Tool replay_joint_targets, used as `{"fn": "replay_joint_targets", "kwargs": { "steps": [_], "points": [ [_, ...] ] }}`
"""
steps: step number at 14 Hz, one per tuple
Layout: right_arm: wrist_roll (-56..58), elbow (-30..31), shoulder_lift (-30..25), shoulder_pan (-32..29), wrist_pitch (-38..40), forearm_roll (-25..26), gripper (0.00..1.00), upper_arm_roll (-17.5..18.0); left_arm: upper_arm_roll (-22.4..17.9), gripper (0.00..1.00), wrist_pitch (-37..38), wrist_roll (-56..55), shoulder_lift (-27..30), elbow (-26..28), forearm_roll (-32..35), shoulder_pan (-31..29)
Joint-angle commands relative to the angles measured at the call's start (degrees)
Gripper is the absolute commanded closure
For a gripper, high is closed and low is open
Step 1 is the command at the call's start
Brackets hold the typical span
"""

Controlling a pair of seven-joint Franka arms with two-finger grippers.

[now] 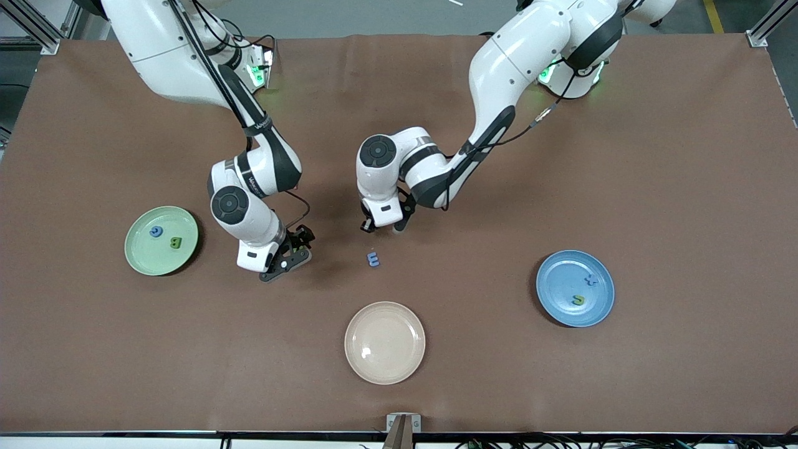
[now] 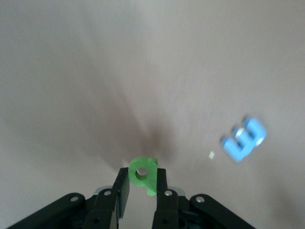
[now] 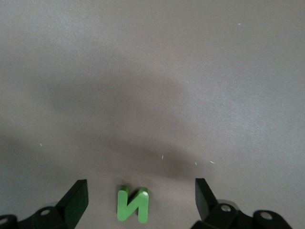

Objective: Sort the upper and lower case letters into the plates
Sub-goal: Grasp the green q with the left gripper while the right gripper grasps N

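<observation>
Left hand (image 2: pixel 141 191) clamps small green letter (image 2: pixel 144 174) by edge over tabletop (image 1: pixel 561 156); shallow pinch could slip. Right hand (image 3: pixel 140 202) open around green N (image 3: pixel 132 205); closing off-centre may flick it.

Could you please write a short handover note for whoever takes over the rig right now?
Left gripper: shut on a green letter, over mid-table.
Right gripper: open around a green N on the table.
Green plate: holds a blue letter and a green B.
Blue plate: holds a blue letter and a green one.
Blue E lies loose mid-table; beige plate.
Left: plate the held letter, N and E.
</observation>
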State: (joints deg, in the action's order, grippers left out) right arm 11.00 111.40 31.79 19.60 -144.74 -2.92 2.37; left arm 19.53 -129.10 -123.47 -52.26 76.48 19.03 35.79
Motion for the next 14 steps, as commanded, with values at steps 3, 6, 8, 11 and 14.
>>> {"fn": "replay_joint_targets", "kwargs": {
  "steps": [3,6,8,11,14],
  "points": [
    [0.69,2.06,0.03,0.88,-2.21,-0.41,0.08,-0.61,0.33,1.0,7.55,8.57,10.75,7.35,1.01,-8.43],
    [0.69,2.42,0.2,0.79,-1.6,-0.42,0.17,-0.61,0.42,1.0,7.55,18.4,17.17,14.2,0.75,-15.02],
    [0.69,2.77,0.2,0.79,-1.42,-0.42,0.2,-0.61,0.42,1.0,7.55,27.97,20.08,17.38,0.4,-20.64],
    [0.69,2.86,0.2,0.79,-1.42,-0.5,0.22,-0.61,0.77,1.0,7.55,38.1,20.09,18.97,0.22,-27.68],
    [0.78,2.86,0.2,0.88,-1.42,-0.42,0.33,-0.61,0.69,1.0,6.58,44.07,19.21,20.72,0.57,-33.83]
  ]
}}
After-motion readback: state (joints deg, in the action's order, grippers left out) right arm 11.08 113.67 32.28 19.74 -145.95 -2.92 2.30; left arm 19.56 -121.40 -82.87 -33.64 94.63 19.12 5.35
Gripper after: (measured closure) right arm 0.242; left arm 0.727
